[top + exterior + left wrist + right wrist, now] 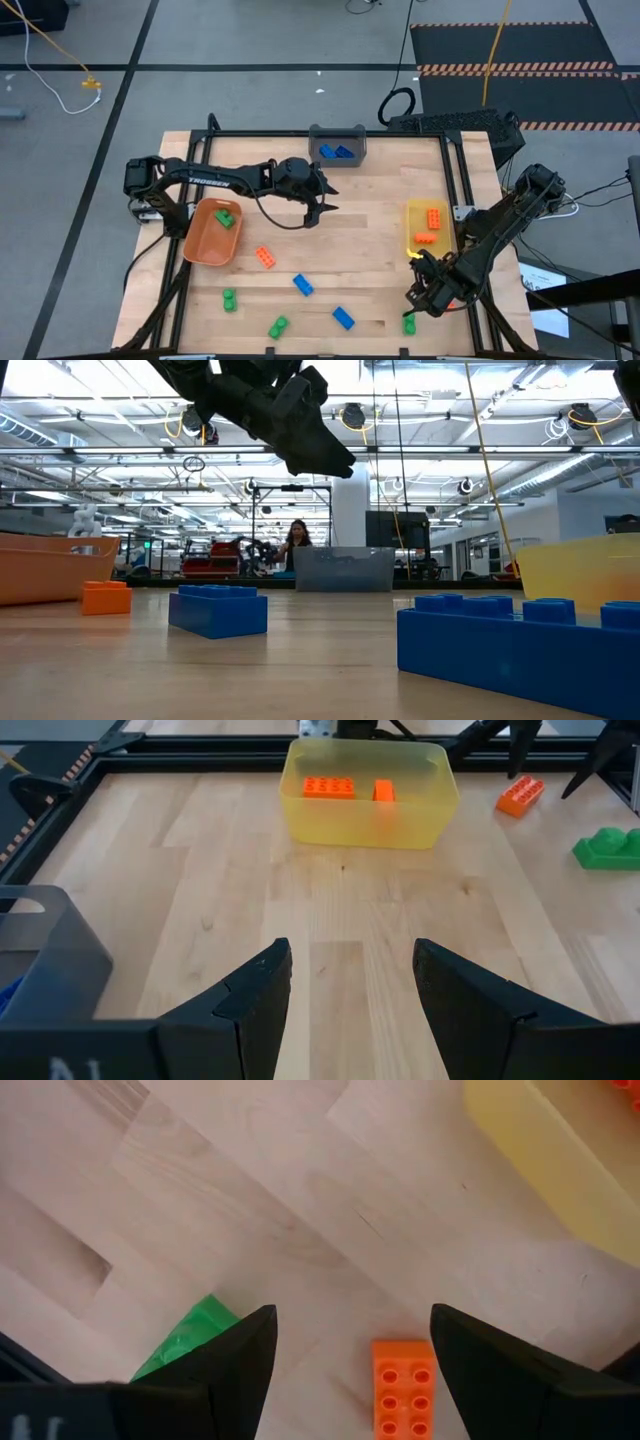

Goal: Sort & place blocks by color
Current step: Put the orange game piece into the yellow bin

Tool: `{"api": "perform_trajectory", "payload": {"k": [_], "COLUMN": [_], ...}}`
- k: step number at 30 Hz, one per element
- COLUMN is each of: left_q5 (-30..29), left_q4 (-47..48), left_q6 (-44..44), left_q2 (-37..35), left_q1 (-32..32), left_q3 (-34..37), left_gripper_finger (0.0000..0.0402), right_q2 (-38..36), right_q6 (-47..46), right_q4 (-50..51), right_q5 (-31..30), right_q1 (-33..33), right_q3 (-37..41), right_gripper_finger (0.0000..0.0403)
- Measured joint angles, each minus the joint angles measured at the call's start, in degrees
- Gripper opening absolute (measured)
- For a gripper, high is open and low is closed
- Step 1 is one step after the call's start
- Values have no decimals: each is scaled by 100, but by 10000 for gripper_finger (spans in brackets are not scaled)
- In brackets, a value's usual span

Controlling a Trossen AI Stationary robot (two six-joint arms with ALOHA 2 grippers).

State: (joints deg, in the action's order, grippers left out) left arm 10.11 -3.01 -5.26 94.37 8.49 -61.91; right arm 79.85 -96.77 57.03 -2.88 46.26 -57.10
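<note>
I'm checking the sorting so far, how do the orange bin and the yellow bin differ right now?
The orange bin sits on the table's left side near the left arm; the yellow bin sits on the right side. The orange bin holds a green block; the yellow bin holds two orange blocks. Both are open-topped and upright.

The one readable marking is the white word "TROSSEN" on the upper link of the left arm (215, 181), seen in the high view. In the left wrist view a pale mark shows on the dark gripper body at the picture's edge, but it cannot be made out. No legible text stands on the bins, the blocks or the counter.
</note>
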Motion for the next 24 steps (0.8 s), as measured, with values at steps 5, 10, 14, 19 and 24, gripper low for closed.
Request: {"api": "perform_trajectory", "payload": {"k": [5, 10, 14, 19, 24], "left_q5": [0, 0, 0, 0, 0], "left_q4": [0, 31, 35, 43, 93], "left_q6": [2, 2, 0, 4, 22], "left_q2": [0, 0, 0, 0, 0], "left_q1": [0, 2, 2, 2, -16], "left_q3": [2, 2, 1, 0, 0], "left_gripper_finger": [209, 209, 209, 209, 209], "right_q2": [0, 0, 0, 0, 139], "right_q6": [-7, -12, -89, -582, -980], "right_q4": [-187, -519, -483, -414, -404], "right_q5": [21, 521, 1080, 1286, 1320], "right_q1": [0, 2, 72, 316, 531], "right_q3": [160, 386, 387, 387, 387], "right_gripper_finger": [254, 254, 254, 254, 254]}}
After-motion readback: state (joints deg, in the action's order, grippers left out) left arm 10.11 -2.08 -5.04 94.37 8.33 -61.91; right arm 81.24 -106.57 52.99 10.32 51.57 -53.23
